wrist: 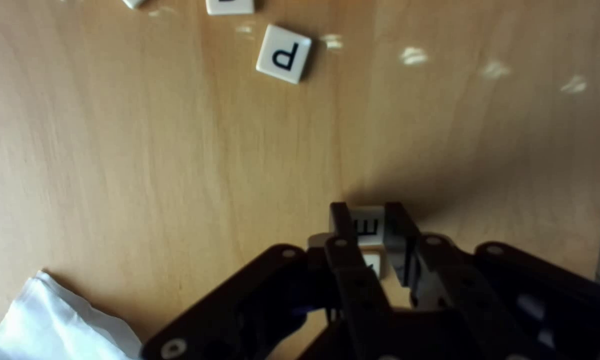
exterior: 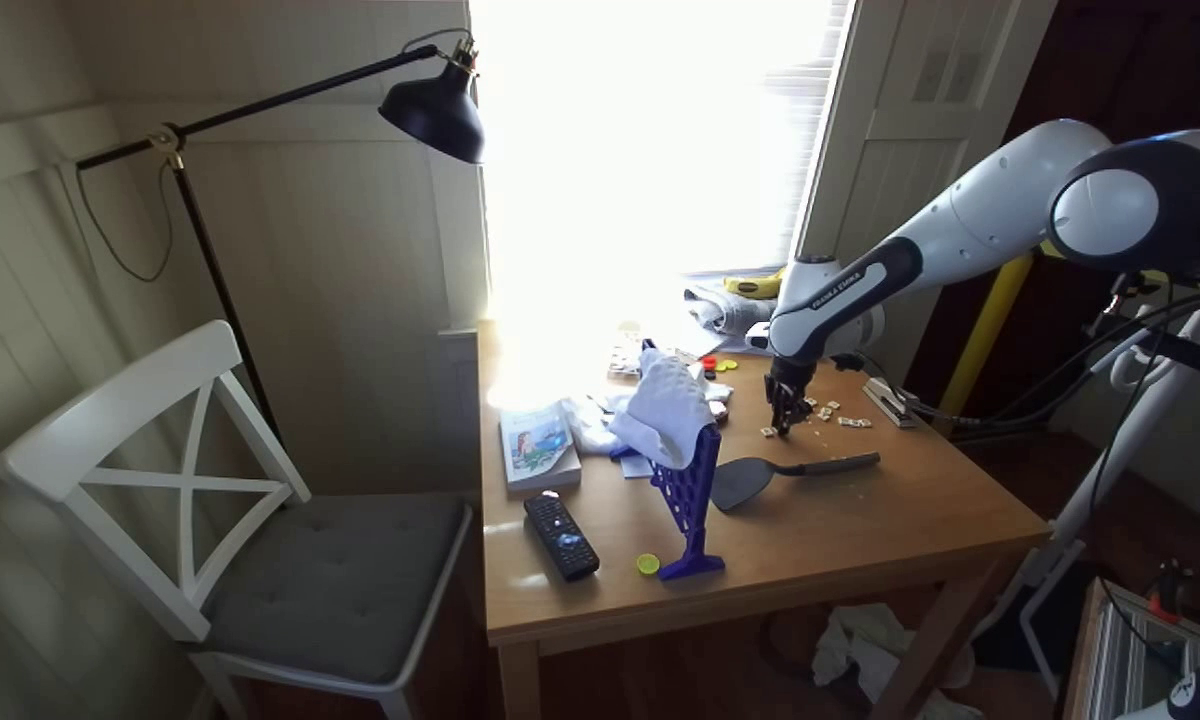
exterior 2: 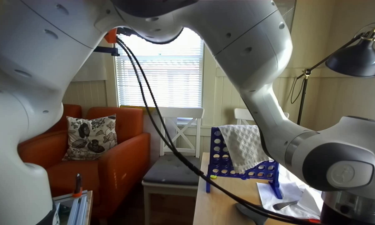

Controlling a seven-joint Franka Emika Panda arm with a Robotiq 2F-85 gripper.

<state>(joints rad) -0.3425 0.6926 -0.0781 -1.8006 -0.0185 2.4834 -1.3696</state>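
Note:
My gripper (wrist: 366,206) points down at the wooden table, with its fingers close together around a white letter tile marked E (wrist: 366,234). Both fingers appear to touch the tile's sides. A second white tile (wrist: 374,262) lies just behind it, partly hidden by a finger. A tile with a P-like letter (wrist: 284,53) lies farther off, with another tile (wrist: 230,6) at the picture's top edge. In an exterior view, the gripper (exterior: 782,428) is low over the table among several scattered tiles (exterior: 855,422). The fingertips are out of sight in the exterior view filled by the arm.
A dark spatula (exterior: 745,485) lies near the gripper. A blue upright game rack (exterior: 698,500) carries a white cloth (exterior: 665,405); both also show in an exterior view (exterior 2: 217,156). A book (exterior: 540,447), remote (exterior: 560,537), yellow disc (exterior: 648,564) and stapler-like object (exterior: 890,402) lie around.

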